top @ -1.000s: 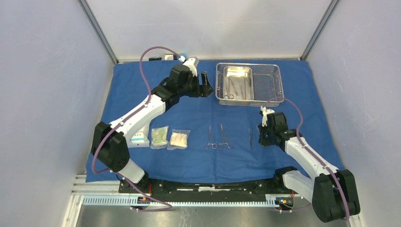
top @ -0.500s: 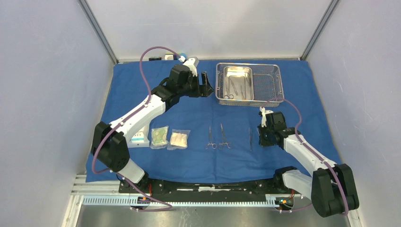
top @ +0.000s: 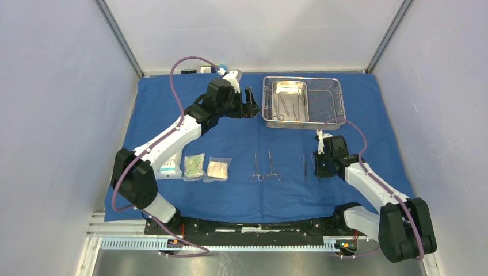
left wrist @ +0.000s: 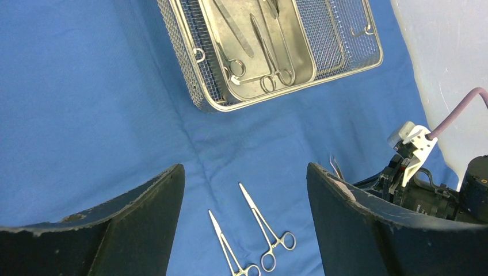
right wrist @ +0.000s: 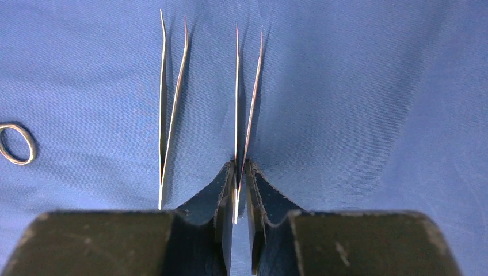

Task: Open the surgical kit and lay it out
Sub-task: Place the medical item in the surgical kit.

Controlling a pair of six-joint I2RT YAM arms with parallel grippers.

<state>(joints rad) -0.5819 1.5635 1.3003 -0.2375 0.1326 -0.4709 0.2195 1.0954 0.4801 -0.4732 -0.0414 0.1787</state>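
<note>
Releases one pair of tweezers (right wrist: 236, 103) from the right gripper (right wrist: 240, 184), fingers slightly parted around it, low at the blue cloth (top: 230, 138) on the near side of the mesh tray (top: 339, 98). Shows a second pair (right wrist: 161, 126) flat just beside. Holds the left gripper (left wrist: 244, 168) wide apart, just left of the tray. Shows two forceps (top: 257, 167) and three packets (top: 194, 165) nearer than the tray, and more instruments (left wrist: 270, 52) in its inner pan (left wrist: 293, 34).
</note>
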